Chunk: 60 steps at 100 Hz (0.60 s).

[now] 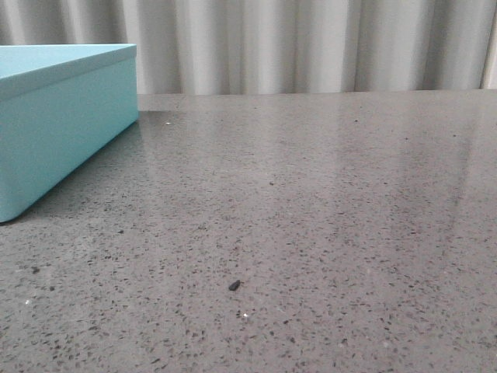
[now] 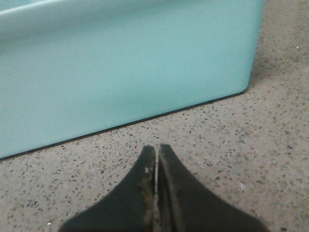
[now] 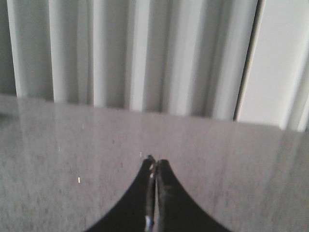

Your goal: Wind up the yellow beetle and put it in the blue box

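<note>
The blue box (image 1: 62, 116) stands at the far left of the grey speckled table, lid on. It fills the upper part of the left wrist view (image 2: 125, 63). My left gripper (image 2: 157, 148) is shut and empty, low over the table just short of the box's side wall. My right gripper (image 3: 155, 159) is shut and empty above bare table, pointing toward the curtain. Neither gripper shows in the front view. The yellow beetle is out of view in every frame.
A pale pleated curtain (image 1: 311, 47) hangs behind the table's far edge. A small dark speck (image 1: 234, 285) lies on the table (image 1: 326, 233) near the front. A white panel (image 3: 285, 58) stands beside the curtain in the right wrist view.
</note>
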{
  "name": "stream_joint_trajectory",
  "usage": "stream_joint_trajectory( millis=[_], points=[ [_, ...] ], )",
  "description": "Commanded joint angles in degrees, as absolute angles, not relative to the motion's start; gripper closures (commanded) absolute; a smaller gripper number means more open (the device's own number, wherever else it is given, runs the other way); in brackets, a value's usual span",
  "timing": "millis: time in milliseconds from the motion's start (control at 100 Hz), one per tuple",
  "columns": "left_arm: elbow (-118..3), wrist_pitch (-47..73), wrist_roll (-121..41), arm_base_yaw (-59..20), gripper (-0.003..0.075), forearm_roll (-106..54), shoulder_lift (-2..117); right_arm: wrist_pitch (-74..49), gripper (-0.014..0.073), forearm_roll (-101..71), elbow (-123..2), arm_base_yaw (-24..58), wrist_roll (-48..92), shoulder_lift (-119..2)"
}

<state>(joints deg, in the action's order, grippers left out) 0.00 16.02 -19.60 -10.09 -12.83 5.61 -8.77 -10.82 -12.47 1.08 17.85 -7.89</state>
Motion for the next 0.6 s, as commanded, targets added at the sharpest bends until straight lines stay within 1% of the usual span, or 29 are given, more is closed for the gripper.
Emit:
stream_joint_trajectory(
  millis=[0,100,330,530,590],
  points=[
    [1.47,12.44,-19.39,-10.45,0.0741,-13.07,6.47,-3.99,0.0648,-9.01,-8.74,1.24,18.14,-9.12],
    [1.47,12.44,-19.39,-10.45,0.0741,-13.07,6.47,-3.99,0.0648,-5.76,-3.66,1.14,18.14,-9.12],
    [1.47,12.44,-19.39,-10.45,0.0741,-13.07,6.47,-3.99,0.0648,-2.26,2.21,1.14,18.14,-6.56],
    [1.47,12.44,-19.39,-10.45,0.0741,-13.07,6.47,-3.99,0.0648,-1.69,2.06,1.14,18.14,1.74],
    [1.47,12.31,-19.39,-10.45,0.0741,-13.07,6.47,-3.99,0.0648,-1.53,2.06,1.02,18.14,1.5]
  ],
)
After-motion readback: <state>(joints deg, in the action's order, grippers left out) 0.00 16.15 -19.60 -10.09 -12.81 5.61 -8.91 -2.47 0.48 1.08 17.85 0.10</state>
